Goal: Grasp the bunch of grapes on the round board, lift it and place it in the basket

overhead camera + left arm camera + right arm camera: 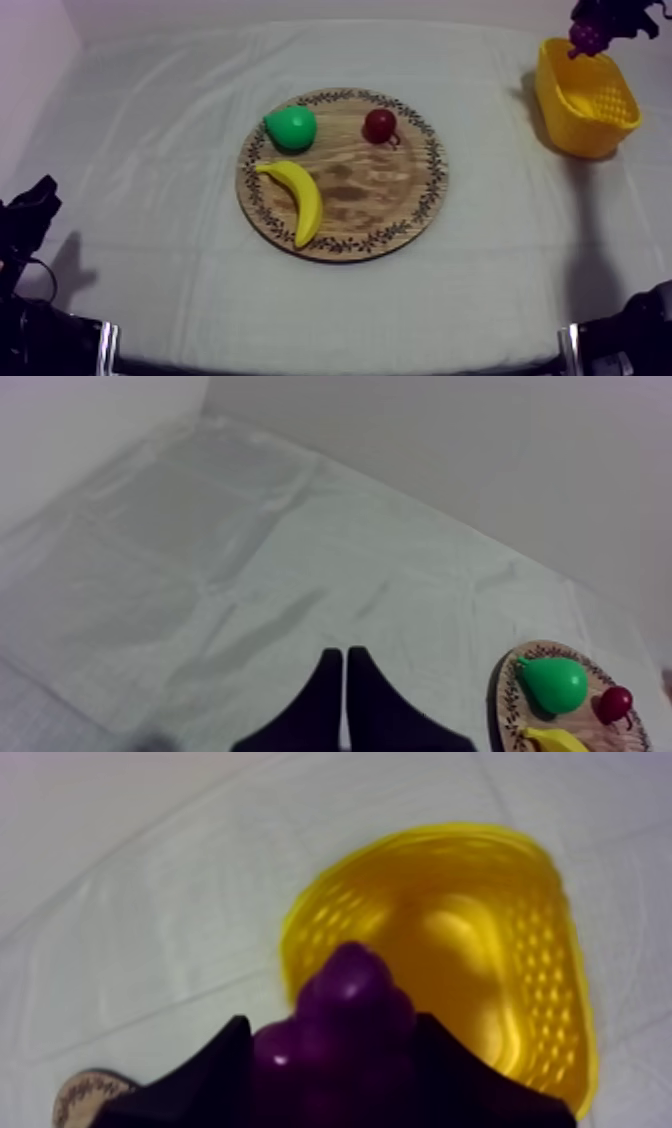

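Hanging just above the yellow basket [590, 130] in the top view, the right claw [603, 22] grips the bunch of grapes [586, 38], well apart from the wooden board [380, 190]. The left claw [32, 205] sits low at the desk's edge. In the left wrist view its fingers lie pressed together, with the board beyond them. In the right wrist view the right claw is clamped round the bunch, with the basket beneath.

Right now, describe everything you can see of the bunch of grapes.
The bunch of grapes is dark purple and glossy, a plastic-looking cluster of rounded beads. It is off the board, held in the air between the right gripper's black fingers, above the open yellow basket near its rim. Only the fingers seem to touch it.
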Tool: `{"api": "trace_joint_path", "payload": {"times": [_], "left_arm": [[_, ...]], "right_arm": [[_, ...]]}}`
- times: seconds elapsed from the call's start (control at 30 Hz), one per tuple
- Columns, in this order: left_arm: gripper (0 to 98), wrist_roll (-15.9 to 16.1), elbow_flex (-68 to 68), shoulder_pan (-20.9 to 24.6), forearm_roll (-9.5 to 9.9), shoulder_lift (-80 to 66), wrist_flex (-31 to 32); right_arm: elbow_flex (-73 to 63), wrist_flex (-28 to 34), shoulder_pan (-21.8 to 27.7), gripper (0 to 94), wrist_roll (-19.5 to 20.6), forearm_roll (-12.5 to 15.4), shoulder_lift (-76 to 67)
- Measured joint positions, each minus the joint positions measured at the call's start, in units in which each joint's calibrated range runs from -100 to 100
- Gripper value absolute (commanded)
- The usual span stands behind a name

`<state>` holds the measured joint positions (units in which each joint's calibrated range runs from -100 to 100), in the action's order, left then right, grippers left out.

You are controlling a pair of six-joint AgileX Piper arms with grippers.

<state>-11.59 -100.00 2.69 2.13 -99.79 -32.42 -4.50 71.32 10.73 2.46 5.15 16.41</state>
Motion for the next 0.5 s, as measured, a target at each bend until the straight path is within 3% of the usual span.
{"api": "trace_joint_path", "payload": {"times": [0.1, 0.33, 0.5], "left_arm": [[0.1, 0.0, 0.0, 0.0, 0.00, 0.0, 0.0], [0.1, 0.0, 0.0, 0.0, 0.00, 0.0, 0.0], [0.1, 0.0, 0.0, 0.0, 0.00, 0.0, 0.0]], "right_arm": [[-2.9, -0.3, 1.1, 35.5, 0.4, -1.0, 3.9], [-4.4, -2.3, 1.9, 68.2, 0.2, -1.5, 8.9], [-4.6, -2.2, 2.6, 76.6, -0.4, -1.2, 9.0]]}}
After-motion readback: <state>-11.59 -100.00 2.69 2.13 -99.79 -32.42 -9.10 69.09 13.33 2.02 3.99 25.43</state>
